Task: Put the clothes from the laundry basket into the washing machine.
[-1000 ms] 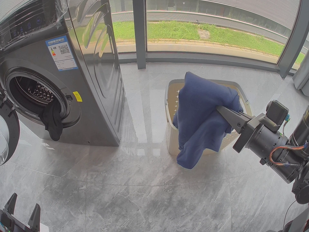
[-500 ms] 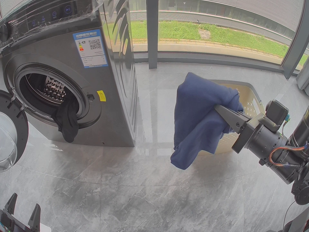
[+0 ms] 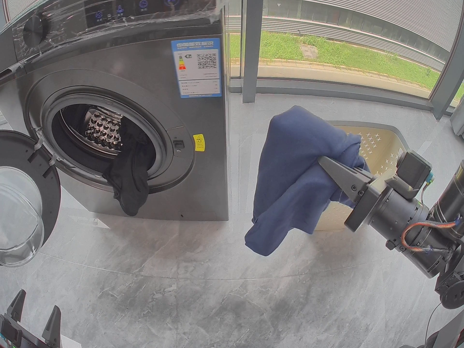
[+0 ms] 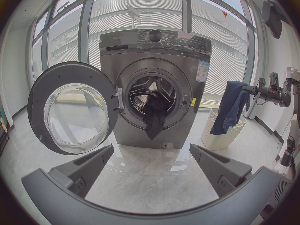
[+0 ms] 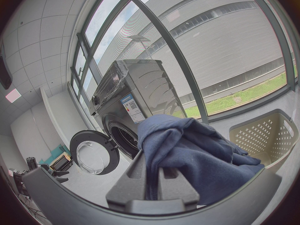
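Note:
A blue garment hangs in the air over the floor, clamped in my right gripper, which is shut on it. Behind it stands the cream laundry basket, its inside showing bare. The grey washing machine stands at the left with its round door swung open. A black garment droops out of the drum opening over the lower rim. My left gripper sits low at the near left, open with nothing between its fingers.
Polished grey floor tiles lie between the machine and the basket. A window wall with a vertical post runs behind both. The open door sticks out toward the near left.
The whole head view has swung left, so the machine and basket sit further right in the picture. My right gripper still holds the blue garment aloft; the left gripper has moved along with me.

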